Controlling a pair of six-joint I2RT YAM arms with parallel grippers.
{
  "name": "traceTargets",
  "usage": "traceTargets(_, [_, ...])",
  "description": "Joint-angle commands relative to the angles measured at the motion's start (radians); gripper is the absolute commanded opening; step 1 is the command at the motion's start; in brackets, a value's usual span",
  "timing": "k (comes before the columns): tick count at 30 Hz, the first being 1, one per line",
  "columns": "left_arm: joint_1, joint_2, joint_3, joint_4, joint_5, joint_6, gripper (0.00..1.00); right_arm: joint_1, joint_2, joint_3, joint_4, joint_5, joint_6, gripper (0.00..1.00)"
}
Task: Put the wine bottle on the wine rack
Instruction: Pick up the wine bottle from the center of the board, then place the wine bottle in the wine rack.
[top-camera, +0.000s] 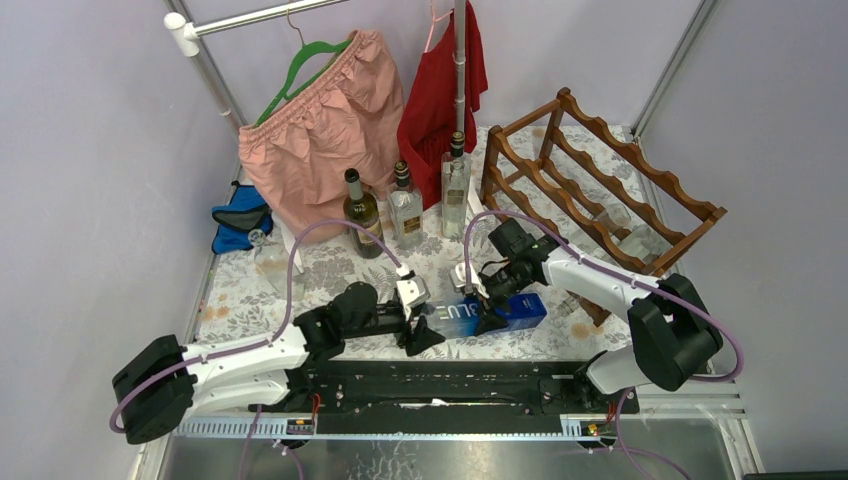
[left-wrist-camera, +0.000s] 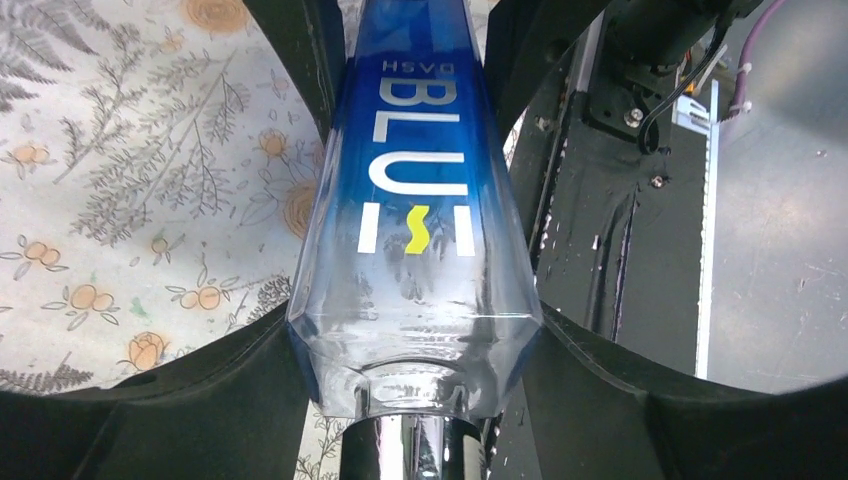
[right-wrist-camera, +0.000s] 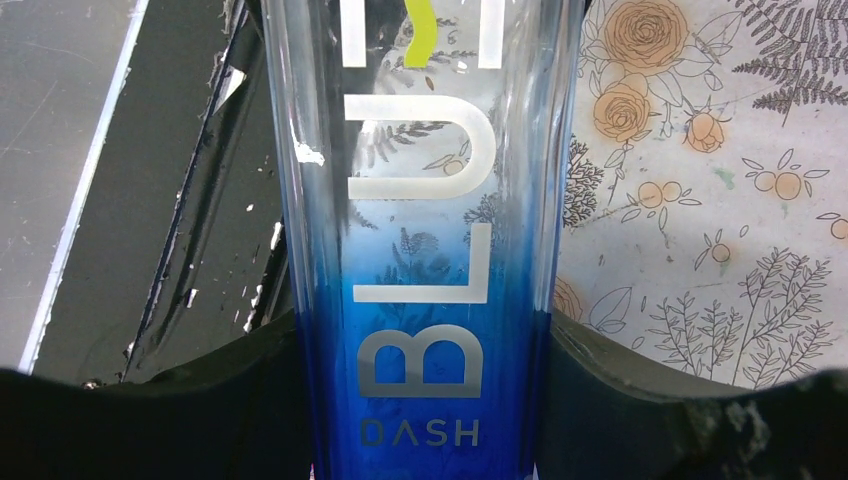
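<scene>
So the blue-fading-to-clear faceted glass wine bottle (top-camera: 520, 310) is sideways at the front of the floral tablecloth (top-camera: 330, 270), well apart from the reddish-brown wooden wine rack (top-camera: 642, 152). The right gripper (top-camera: 487, 300) is clamped on its blue end. The left gripper (top-camera: 425, 315) straddles the clear shoulder, and I can't tell if it's actually gripping.

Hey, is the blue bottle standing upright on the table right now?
No, the blue bottle is held sideways in the air above the floral tablecloth, in front of the wine rack.
</scene>
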Motion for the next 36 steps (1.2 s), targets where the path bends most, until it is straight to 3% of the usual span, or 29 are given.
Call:
traceTargets(1, [-0.004, 0.035, -0.008, 0.082, 0.021, -0.025, 0.76, 0.017, -0.003, 0.047, -0.010, -0.077, 0.020, 0.00])
traceTargets(13, [-0.001, 0.042, -0.035, 0.177, 0.028, -0.099, 0.79, 0.023, 0.007, 0.049, -0.017, -0.073, 0.015, 0.00])
traceTargets(20, [0.011, 0.086, -0.029, 0.177, 0.079, -0.130, 0.73, 0.023, 0.011, 0.052, -0.022, -0.079, 0.015, 0.00])
traceTargets(22, [0.018, 0.099, -0.025, 0.180, 0.104, -0.134, 0.58, 0.023, 0.013, 0.053, -0.024, -0.083, 0.015, 0.00])
traceTargets(25, [0.035, 0.120, -0.013, 0.161, 0.135, -0.155, 0.12, 0.023, 0.017, 0.055, -0.030, -0.089, 0.015, 0.02])
traceTargets(26, [0.039, 0.125, -0.010, 0.156, 0.144, -0.162, 0.02, 0.023, 0.019, 0.056, -0.031, -0.092, 0.016, 0.03])
traceTargets(27, [0.042, 0.128, -0.010, 0.151, 0.145, -0.174, 0.00, 0.023, 0.021, 0.056, -0.032, -0.095, 0.018, 0.05])
traceTargets(29, [0.051, 0.128, -0.016, 0.157, 0.150, -0.208, 0.00, 0.023, 0.027, 0.058, -0.023, -0.107, 0.039, 0.11])
traceTargets(31, [0.067, 0.121, -0.027, 0.176, 0.157, -0.254, 0.00, 0.023, 0.034, 0.059, -0.004, -0.119, 0.088, 0.27])
traceTargets(36, [0.122, 0.075, -0.086, 0.253, 0.171, -0.387, 0.00, 0.024, 0.073, 0.090, 0.008, -0.107, 0.195, 0.85])
